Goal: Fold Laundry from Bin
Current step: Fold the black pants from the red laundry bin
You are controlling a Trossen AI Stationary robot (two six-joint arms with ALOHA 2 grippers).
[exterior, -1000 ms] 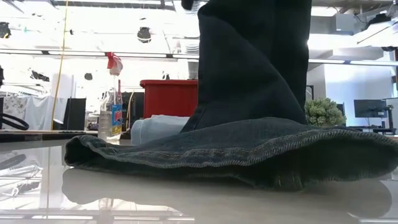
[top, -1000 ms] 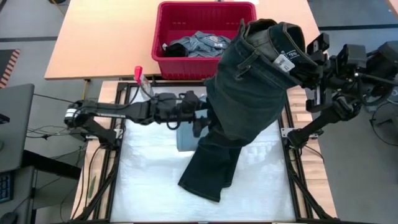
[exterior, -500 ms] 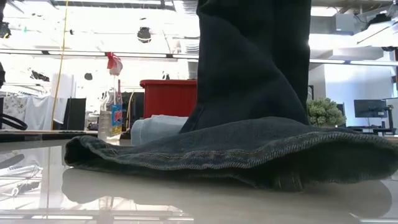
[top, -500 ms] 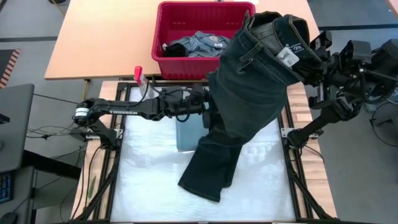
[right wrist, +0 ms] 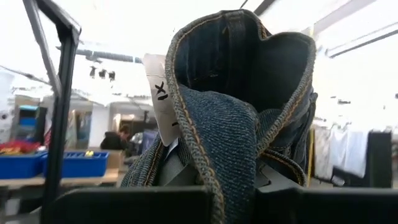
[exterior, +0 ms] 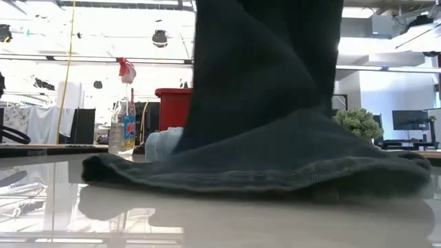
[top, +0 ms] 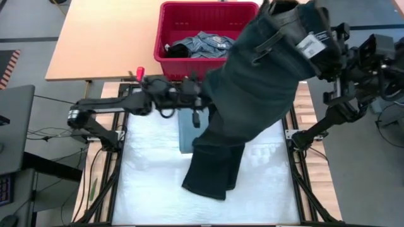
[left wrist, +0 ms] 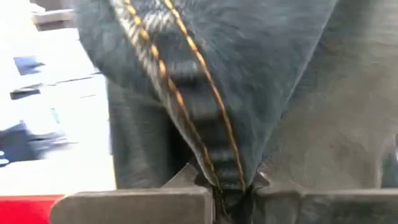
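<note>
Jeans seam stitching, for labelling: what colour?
Orange-gold thread on the dark jeans, clearest in the left wrist view.

"1X" on jeans tag (right wrist: pixel 159 93)

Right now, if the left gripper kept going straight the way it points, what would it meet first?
Nothing new: the left gripper is already shut on a seam of the dark jeans. Going on, it would only push deeper into that hanging denim; what lies behind is hidden.
</note>
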